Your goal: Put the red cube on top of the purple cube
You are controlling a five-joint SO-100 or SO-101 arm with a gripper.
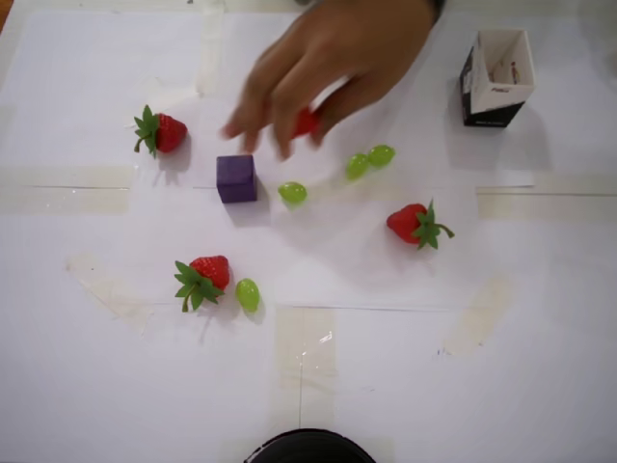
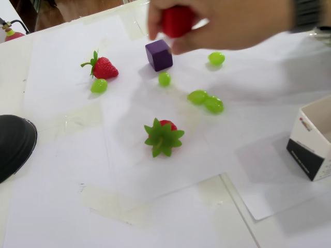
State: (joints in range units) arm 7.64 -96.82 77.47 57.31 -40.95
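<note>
A person's hand (image 1: 328,58) reaches in from the top of the overhead view and holds the red cube (image 1: 307,122) between its fingers, above the table and just up and right of the purple cube (image 1: 236,178). In the fixed view the hand (image 2: 232,23) holds the red cube (image 2: 177,20) just above and right of the purple cube (image 2: 159,55), which rests on the white paper. No robot gripper shows in either view.
Three strawberries (image 1: 162,132) (image 1: 204,275) (image 1: 415,223) and several green grapes (image 1: 292,193) (image 1: 248,294) (image 1: 369,160) lie around the purple cube. An open black-and-white box (image 1: 496,77) stands at the top right. A black round object (image 1: 308,449) sits at the bottom edge.
</note>
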